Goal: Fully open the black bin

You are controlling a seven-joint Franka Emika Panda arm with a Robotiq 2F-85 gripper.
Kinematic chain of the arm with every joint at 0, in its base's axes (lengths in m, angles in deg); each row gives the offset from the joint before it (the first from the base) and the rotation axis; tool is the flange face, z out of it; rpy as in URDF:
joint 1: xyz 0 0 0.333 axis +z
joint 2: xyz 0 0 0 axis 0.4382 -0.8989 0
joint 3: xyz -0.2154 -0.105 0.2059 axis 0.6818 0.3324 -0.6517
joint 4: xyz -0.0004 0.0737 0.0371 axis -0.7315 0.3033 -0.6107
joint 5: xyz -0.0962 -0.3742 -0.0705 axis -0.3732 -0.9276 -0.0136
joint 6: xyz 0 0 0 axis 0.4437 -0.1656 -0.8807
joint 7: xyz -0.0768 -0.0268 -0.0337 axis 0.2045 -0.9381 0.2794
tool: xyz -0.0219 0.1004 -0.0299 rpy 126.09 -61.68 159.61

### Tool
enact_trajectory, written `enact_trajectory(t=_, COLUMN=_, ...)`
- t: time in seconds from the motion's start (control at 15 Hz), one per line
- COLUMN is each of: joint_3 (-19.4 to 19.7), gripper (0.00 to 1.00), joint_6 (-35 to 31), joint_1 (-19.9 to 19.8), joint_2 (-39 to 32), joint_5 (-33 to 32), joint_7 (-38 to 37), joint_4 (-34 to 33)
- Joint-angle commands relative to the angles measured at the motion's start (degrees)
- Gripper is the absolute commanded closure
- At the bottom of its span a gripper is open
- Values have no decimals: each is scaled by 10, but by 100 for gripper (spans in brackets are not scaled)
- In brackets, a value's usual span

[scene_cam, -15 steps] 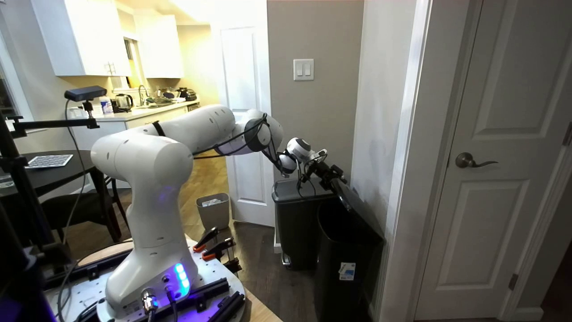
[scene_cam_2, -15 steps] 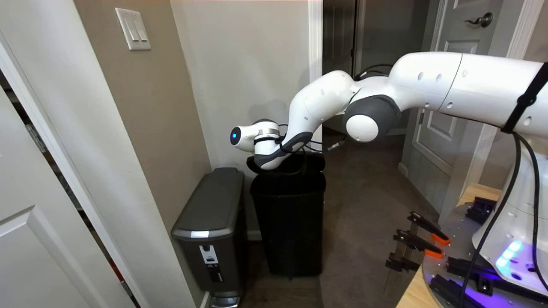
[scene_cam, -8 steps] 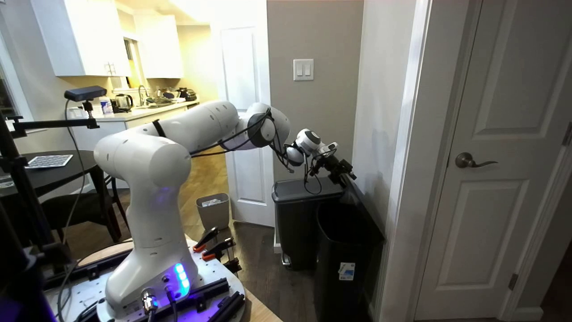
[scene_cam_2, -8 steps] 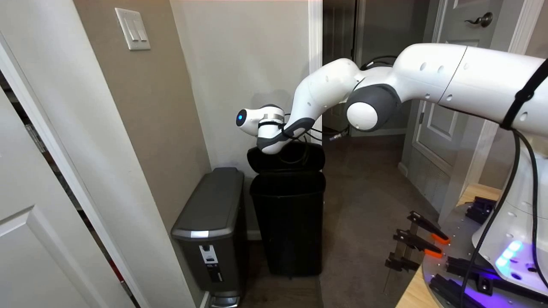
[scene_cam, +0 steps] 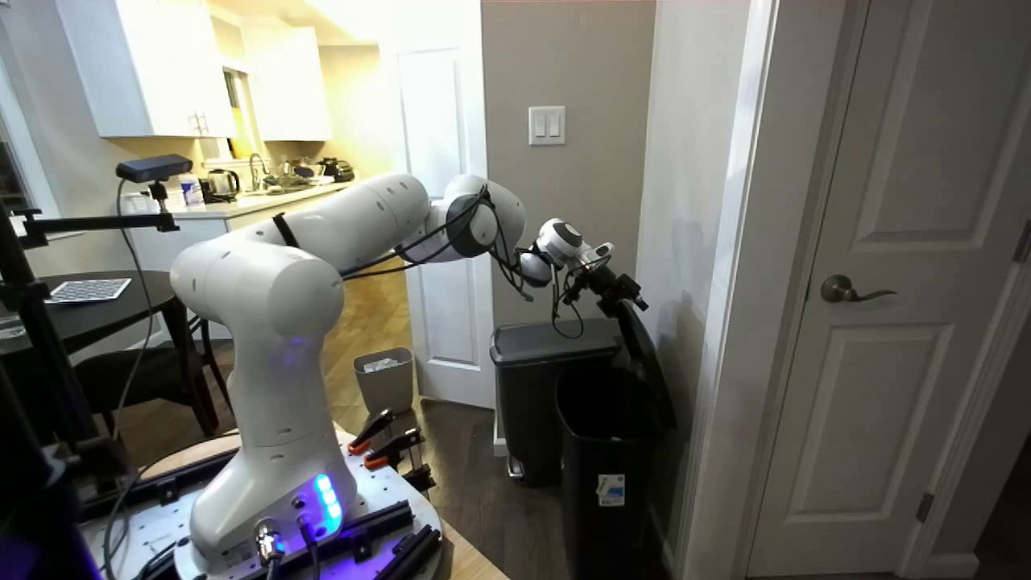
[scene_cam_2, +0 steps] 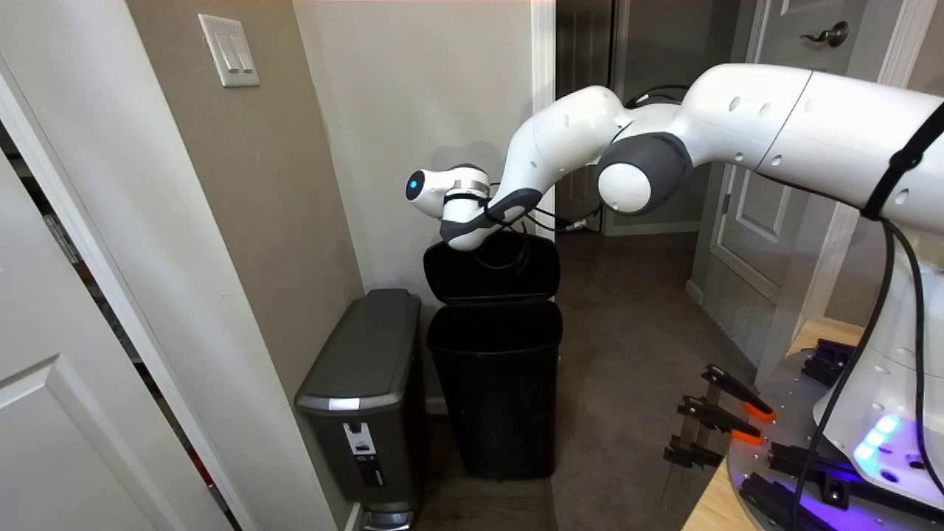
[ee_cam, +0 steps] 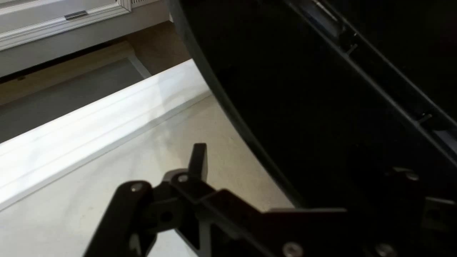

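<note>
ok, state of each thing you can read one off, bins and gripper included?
Black bin: open
Black bin's lid: raised; cannot tell if it is at its limit
Gripper: open, at the raised edge of that lid
Grey bin: lid shut
Wastebasket: open-topped, upright
Base light: lit, bluish
Wrist light: lit blue
White door by the kitchen: looks open
</note>
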Motion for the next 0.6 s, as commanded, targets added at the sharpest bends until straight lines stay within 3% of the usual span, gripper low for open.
enact_trajectory(t=0.0, joint_3=1, gripper=0, joint_6=7, joint_1=10, joint_2=45, joint_5=-2, joint_7=-10, joint_4=34)
enact_trajectory(t=0.53, joint_3=3, gripper=0, joint_6=23, joint_1=20, joint_2=72, joint_5=-2, joint_7=-14, joint_4=38)
